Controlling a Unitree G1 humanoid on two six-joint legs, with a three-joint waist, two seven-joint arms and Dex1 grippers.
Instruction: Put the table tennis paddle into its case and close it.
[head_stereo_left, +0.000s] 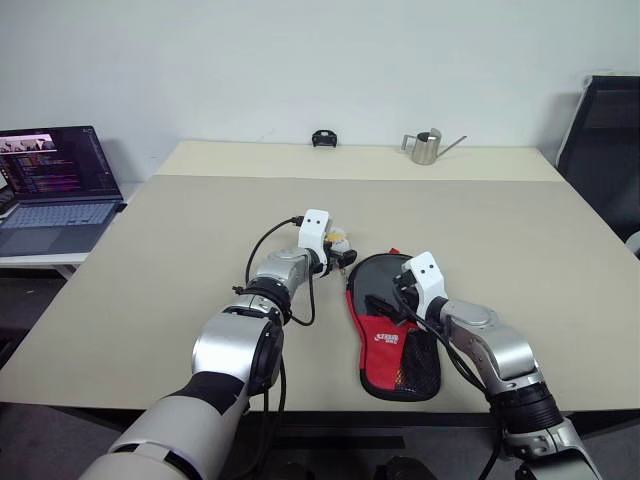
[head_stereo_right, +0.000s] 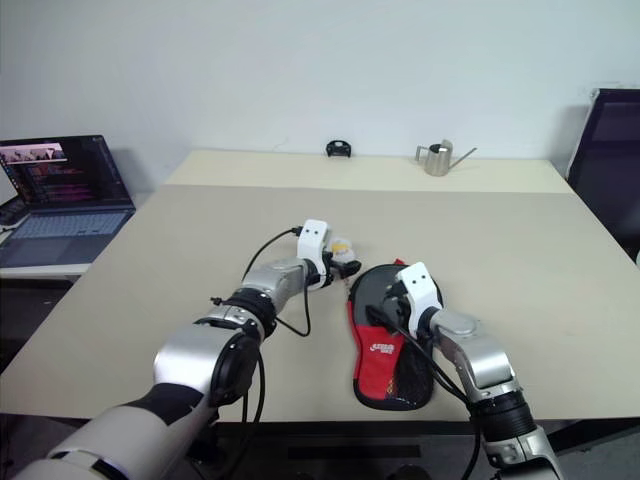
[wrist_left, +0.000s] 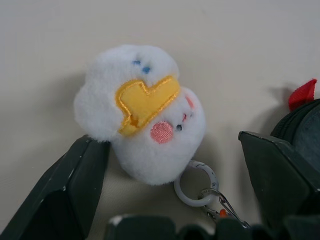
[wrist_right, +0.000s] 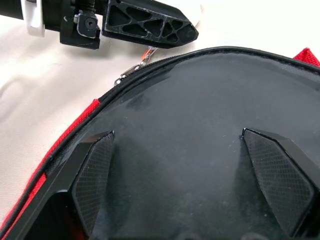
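Lying flat: case (head_stereo_left: 392, 340) | black top, red lower panel, mesh pocket

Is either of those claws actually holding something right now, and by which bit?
Nothing is held. The left gripper has its jaws open either side of a plush charm clipped to the zipper. The right gripper hovers open over the case.
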